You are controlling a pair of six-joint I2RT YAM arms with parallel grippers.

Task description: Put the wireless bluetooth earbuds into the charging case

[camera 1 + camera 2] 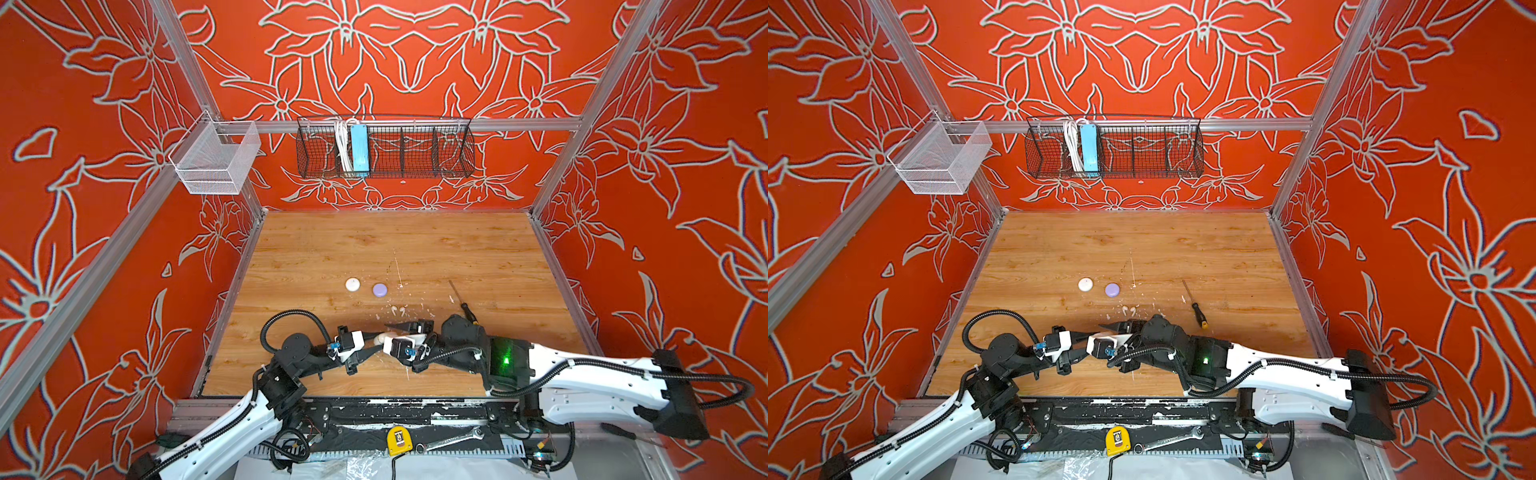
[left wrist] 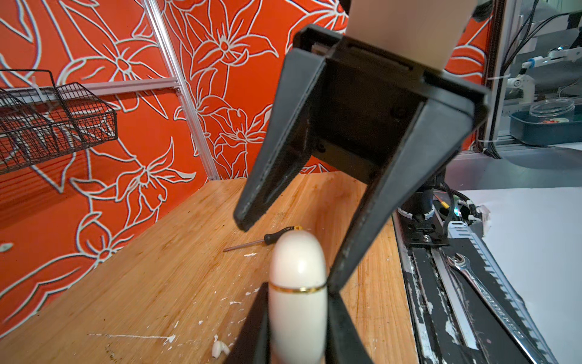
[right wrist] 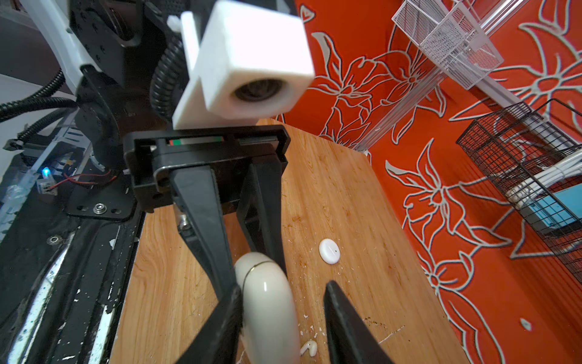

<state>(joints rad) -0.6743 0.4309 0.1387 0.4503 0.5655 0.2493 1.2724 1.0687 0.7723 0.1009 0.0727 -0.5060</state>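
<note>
**Left gripper** (image 2: 299,288) is clamped on a cream, capsule-shaped charging case (image 2: 297,258). The lid is closed, a thin gold band rings the seam, and the glossy rounded end stands out past the fingertips.

**Right gripper** (image 3: 282,286) reaches in from the opposite side and straddles that free end with its jaws partly spread. One finger (image 3: 228,312) lies against the case; the other stands apart from it.

Both grippers meet over the near middle of the wooden table (image 1: 316,249). Two white stemmed earbuds (image 1: 393,308) lie side by side on the wood just beyond the grippers, among white paint flecks (image 2: 170,338) and outside the case.

Farther out, left of centre, sit a white round case (image 1: 352,284) and a lavender round case (image 1: 380,289), near each other but apart. A black-handled screwdriver (image 1: 462,302) lies to the right, its handle near the right arm.

The black rail (image 1: 374,409) along the table's near edge runs close behind both wrists, with a wrench (image 1: 451,439) lying on it. Open wood extends from the round cases to the far wall and toward both side edges.
</note>
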